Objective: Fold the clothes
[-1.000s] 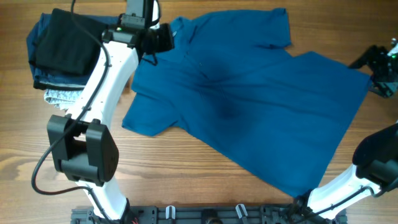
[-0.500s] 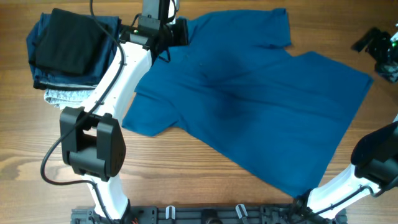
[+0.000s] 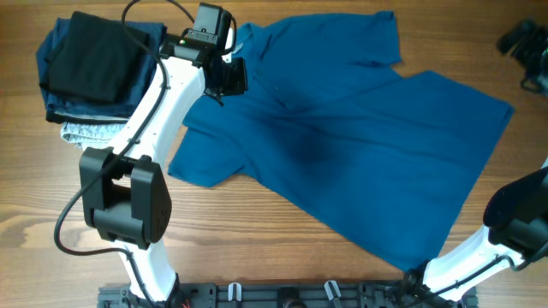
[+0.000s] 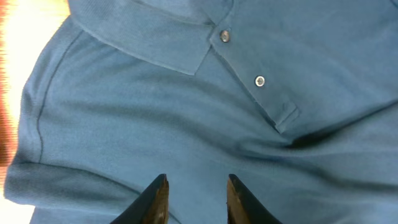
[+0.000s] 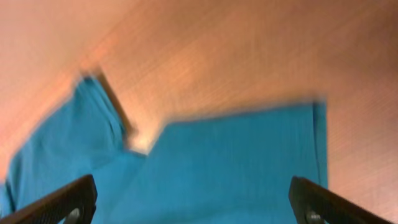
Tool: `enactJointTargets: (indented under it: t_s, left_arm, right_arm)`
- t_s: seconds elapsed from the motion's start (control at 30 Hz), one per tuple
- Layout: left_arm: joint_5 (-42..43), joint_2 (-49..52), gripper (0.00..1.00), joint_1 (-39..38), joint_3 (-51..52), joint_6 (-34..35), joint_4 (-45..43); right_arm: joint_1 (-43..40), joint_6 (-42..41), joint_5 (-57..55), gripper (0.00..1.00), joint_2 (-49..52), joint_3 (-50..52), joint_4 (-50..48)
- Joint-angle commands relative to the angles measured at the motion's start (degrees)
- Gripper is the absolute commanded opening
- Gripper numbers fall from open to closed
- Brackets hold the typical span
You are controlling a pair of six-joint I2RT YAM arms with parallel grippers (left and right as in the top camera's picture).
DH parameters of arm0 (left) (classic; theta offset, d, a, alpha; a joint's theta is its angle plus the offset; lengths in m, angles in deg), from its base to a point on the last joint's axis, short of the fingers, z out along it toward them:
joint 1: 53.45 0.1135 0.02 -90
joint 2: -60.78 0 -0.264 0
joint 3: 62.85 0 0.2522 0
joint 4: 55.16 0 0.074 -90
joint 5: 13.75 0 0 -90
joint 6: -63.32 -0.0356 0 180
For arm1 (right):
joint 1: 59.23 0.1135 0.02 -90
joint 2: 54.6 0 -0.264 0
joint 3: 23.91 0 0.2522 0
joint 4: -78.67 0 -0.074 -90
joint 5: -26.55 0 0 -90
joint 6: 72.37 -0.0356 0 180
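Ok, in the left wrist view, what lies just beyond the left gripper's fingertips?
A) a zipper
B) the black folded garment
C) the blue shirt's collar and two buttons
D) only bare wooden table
C: just beyond the left gripper, the blue shirt shows its collar and two small buttons along the placket.

Shirt point(image 3: 360, 145): lay spread on the table point(image 3: 257, 257) — centre to right.
Folded pile point(image 3: 90, 64): far left, beside the shirt.
Left gripper point(image 3: 229, 79): over the shirt's far-left part.
Right gripper point(image 3: 524, 38): far right — off the shirt.
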Motion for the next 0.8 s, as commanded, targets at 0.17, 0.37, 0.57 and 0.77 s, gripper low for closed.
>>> enactJointTargets:
  t_s: [0.17, 0.37, 0.57, 0.77]
  left_arm:
    - [-3.1, -1.8, 0.37, 0.2, -0.2, 0.3, -1.6]
    - [-4.5, -1.8, 0.39, 0.2, -0.2, 0.2, -3.5]
    - [-7.2, -1.8, 0.41, 0.2, -0.2, 0.2, -3.7]
    - [-7.2, -1.8, 0.43, 0.2, -0.2, 0.3, -5.0]
  right_arm:
    - [0.1, 1.4, -4.6, 0.39, 0.3, -0.2, 25.3]
    - [0.0, -2.1, -8.9, 0.38, -0.3, 10.0, 31.0]
    - [-1.3, -1.9, -3.6, 0.43, -14.0, 32.0, 23.2]
    - [-6.1, -5.0, -3.7, 0.5, -39.4, 46.4, 18.4]
